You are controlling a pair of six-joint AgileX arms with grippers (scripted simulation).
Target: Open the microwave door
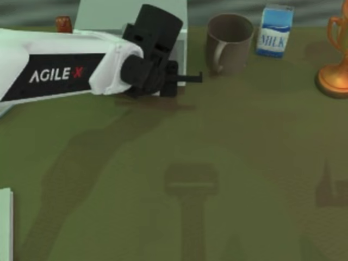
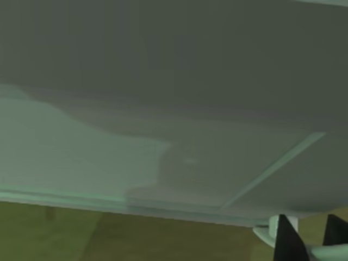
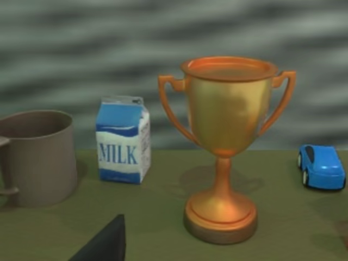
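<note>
The pale grey-green microwave (image 1: 103, 16) stands at the table's back, left of centre, largely covered by my left arm. In the left wrist view its door (image 2: 163, 136) fills the picture from close up and looks flush with the body. My left gripper (image 1: 197, 76) reaches across the microwave's front right corner. Its two dark fingertips (image 2: 287, 239) sit either side of the pale handle (image 2: 265, 234), shut on it. My right gripper (image 3: 109, 244) shows only as a dark wedge, low over the table's right side and out of the top view.
A brown mug (image 1: 229, 42) stands just right of the microwave, then a blue milk carton (image 1: 275, 30) and a gold trophy (image 1: 336, 60) at the right edge. A blue toy car (image 3: 321, 166) lies beyond the trophy. A small orange object (image 1: 63, 23) sits left of the microwave.
</note>
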